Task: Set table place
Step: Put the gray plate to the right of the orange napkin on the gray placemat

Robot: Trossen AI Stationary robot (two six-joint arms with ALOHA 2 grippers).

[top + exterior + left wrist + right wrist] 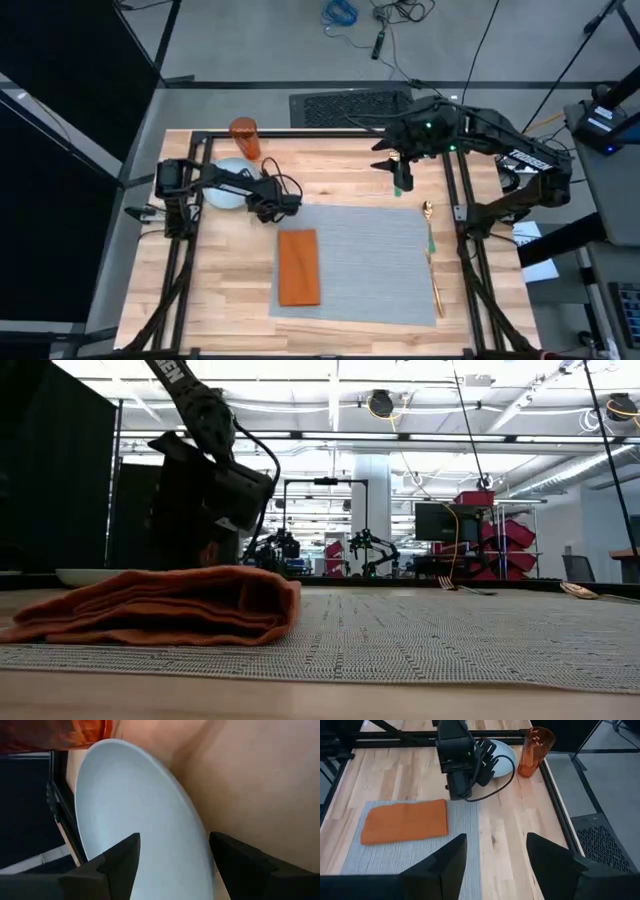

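Two fingers of the left gripper (172, 865) stand wide apart over the pale-blue plate (135, 815), which lies beside the orange tumbler (245, 138), off the placemat (375, 260). Stiff, smooth and likely breakable, it is best pinched at the rim.

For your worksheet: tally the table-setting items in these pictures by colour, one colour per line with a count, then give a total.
Orange: 2, the napkin and the tumbler
Grey: 1, the placemat
Pale blue: 1, the plate
Gold with green handles: 3, the cutlery pieces at the placemat's edge and by the right gripper
Total: 7
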